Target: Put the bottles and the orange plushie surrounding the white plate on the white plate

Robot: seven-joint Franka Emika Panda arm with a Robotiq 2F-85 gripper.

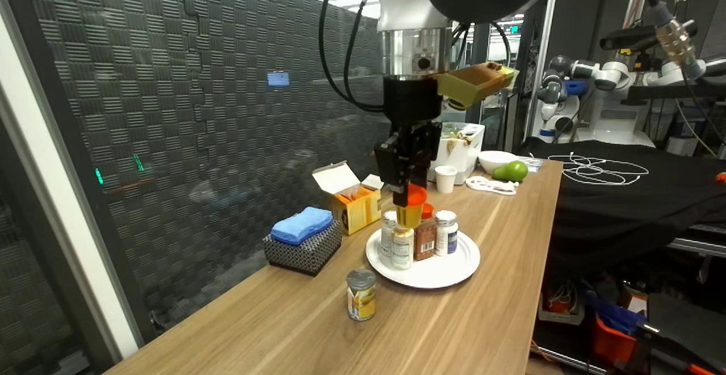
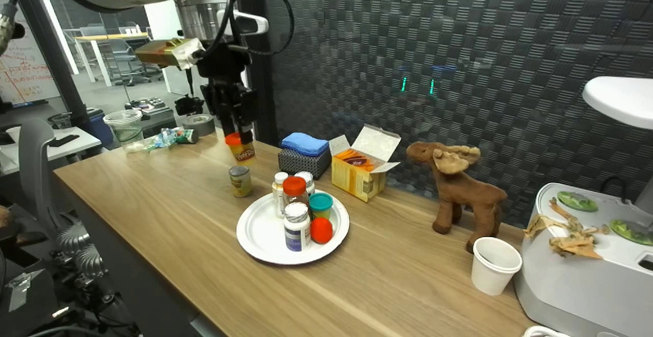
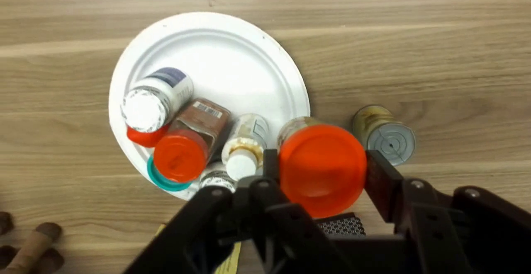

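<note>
Near the white plate [image 3: 232, 69], fingers [image 3: 381, 185] pinch a Play-Doh tub [image 2: 244, 152]; clearance looks uncertain, so lowering could topple a white-capped bottle [image 3: 245, 145].

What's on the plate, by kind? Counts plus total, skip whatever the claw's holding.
White bottles: 3
Brown jar: 1
Teal-lidded tub: 1
Plushie: 1
Total on plate: 6
</note>
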